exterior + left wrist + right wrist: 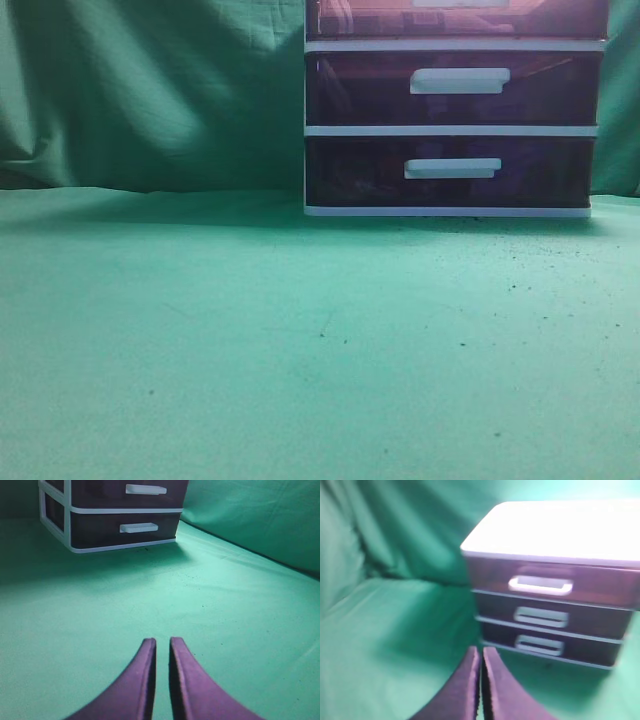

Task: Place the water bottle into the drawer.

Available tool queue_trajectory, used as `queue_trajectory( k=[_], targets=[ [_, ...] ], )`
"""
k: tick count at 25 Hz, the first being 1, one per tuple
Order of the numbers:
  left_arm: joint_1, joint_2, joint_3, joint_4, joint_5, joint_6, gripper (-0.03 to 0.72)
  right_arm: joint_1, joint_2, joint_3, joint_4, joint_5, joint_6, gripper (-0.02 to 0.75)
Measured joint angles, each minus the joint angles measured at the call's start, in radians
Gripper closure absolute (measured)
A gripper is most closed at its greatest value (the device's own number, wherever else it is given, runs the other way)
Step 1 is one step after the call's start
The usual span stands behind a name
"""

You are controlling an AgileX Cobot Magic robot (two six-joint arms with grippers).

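We start with the worktop (pixel 300 350), draped in green cloth that also hangs behind as a backdrop, leaving a broad plain surface in front. At its far side stands the three-drawer unit (pixel 450 130), white-framed, its handles facing us, which we judge suits a pull from the front. Its top drawer (pixel 545 582), the reddish one with the white bar handle (pixel 540 584), sits flush with the frame in the right wrist view, so it looks closed; the two darker drawers (pixel 450 130) below it are closed too. We find the water bottle in none of the three views, so we cannot say where it lies.

Our left pincer (pixel 162 647) hangs low over the cloth, well apart from the unit, its fingers drawn nearly together around nothing. Our right pincer (pixel 481 655) is higher, pointed toward the drawer fronts, fingers likewise pressed together and empty; we judge it placed for reaching the top handle.
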Motion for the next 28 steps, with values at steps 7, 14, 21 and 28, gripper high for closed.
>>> queue_trajectory(
  k=[7,14,21,28],
  targets=[
    [0.000,0.000,0.000,0.000,0.000,0.000,0.622,-0.226,-0.268,0.309,0.000,-0.200,0.007,0.738],
    [0.000,0.000,0.000,0.000,0.000,0.000,0.622,-0.344,-0.543,0.631,-0.078,-0.301,0.007,0.738],
    [0.000,0.000,0.000,0.000,0.000,0.000,0.622,-0.345,-0.772,0.913,-0.171,-0.396,0.007,0.690],
    [0.000,0.000,0.000,0.000,0.000,0.000,0.622,-0.345,-0.860,1.136,-0.201,-0.454,0.039,0.690]
  ],
)
